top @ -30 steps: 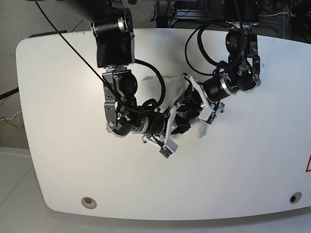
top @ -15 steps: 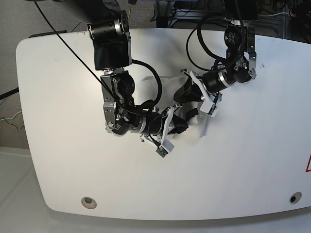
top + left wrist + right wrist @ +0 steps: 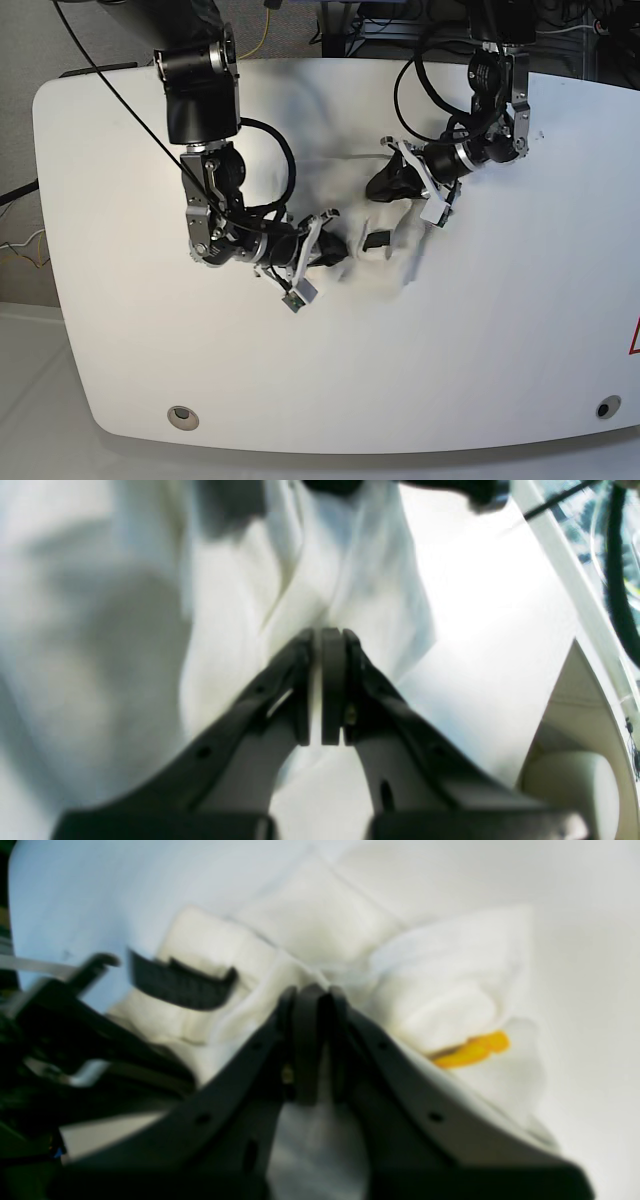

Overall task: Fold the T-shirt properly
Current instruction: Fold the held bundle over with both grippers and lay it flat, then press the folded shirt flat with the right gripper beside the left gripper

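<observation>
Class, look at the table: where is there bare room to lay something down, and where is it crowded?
Bare: the table's near strip below both arms, plus its left and right ends. Crowded: the middle, where the T-shirt bunches between the two arms.

A white table [image 3: 480,330] with rounded corners is seen filling most of the base view; two small round fittings are set near its lower edge, one at the lower left [image 3: 181,415] and one at the lower right [image 3: 607,408]; a red mark [image 3: 634,338] is cut off at the right edge; grey floor [image 3: 25,120] and loose cables [image 3: 22,243] are shown at the left, and what may be equipment is dimly seen along the top.
</observation>
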Motion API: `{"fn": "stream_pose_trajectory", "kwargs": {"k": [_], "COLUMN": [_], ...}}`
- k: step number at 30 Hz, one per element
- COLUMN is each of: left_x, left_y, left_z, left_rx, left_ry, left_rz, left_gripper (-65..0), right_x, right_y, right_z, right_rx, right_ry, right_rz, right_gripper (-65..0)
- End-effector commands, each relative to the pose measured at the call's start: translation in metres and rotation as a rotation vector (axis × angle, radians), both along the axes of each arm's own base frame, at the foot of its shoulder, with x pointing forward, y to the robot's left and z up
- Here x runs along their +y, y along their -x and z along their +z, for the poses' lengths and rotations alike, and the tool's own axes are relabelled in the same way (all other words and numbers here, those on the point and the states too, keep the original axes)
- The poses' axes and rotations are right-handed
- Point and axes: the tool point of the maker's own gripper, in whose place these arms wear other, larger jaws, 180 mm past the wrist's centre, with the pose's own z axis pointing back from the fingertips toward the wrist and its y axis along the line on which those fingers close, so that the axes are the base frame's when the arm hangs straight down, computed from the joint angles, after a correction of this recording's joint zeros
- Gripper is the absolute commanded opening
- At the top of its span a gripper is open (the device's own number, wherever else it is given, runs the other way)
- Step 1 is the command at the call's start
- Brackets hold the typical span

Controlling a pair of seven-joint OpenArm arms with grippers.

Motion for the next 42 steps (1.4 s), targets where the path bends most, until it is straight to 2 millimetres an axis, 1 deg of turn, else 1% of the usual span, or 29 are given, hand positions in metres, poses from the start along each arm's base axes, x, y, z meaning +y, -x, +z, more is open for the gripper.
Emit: {"fn": "stream_pose_trajectory", "kwargs": {"k": [1,4,8,13,16,22,25,30,33,42], "left_x": [0.005,0.006,0.006,0.015,0.016,0.022,0.025,0.027,0.026,0.027], "left_y": [-0.007,-0.008,-0.015,-0.017,-0.025,-0.029,-0.029,-0.029,-0.029,-0.026], "left_z": [0.005,0.004,0.009,0.010,0.016,0.017,0.017,0.017,0.017,0.015], "left_rx": [-0.021,-0.018,-0.036,-0.044,-0.064,-0.074,-0.074,-0.074,-0.074,-0.068], "left_ry": [0.017,0.016,0.016,-0.008,-0.011,-0.028,-0.034,-0.039,-0.037,-0.040], "left_rz": [0.017,0.018,0.018,0.016,0.016,0.016,0.016,0.016,0.016,0.015], "left_gripper": [-63.4,-63.4,-63.4,-63.4,-63.4,-63.4,-63.4,-63.4,-63.4,-63.4], "right_x": [-0.010,-0.021,-0.036,-0.051,-0.060,-0.069,-0.070,-0.086,-0.090,-0.119], "right_y": [-0.003,0.004,0.012,0.027,0.037,0.050,0.053,0.051,0.043,0.019], "right_z": [0.003,-0.007,-0.019,-0.036,-0.045,-0.056,-0.056,-0.057,-0.055,-0.053], "right_rx": [-0.027,-0.021,-0.008,0.027,0.049,0.056,0.045,0.040,0.041,0.067], "right_ry": [-0.013,-0.012,0.000,0.028,0.043,0.026,-0.002,-0.044,-0.064,-0.092], "right_rz": [-0.019,-0.042,-0.063,-0.073,-0.081,-0.111,-0.138,-0.233,-0.308,-0.557], "right_gripper": [-62.1,-62.1,-62.1,-62.1,-62.1,-62.2,-62.2,-62.2,-62.2,-62.2]}}
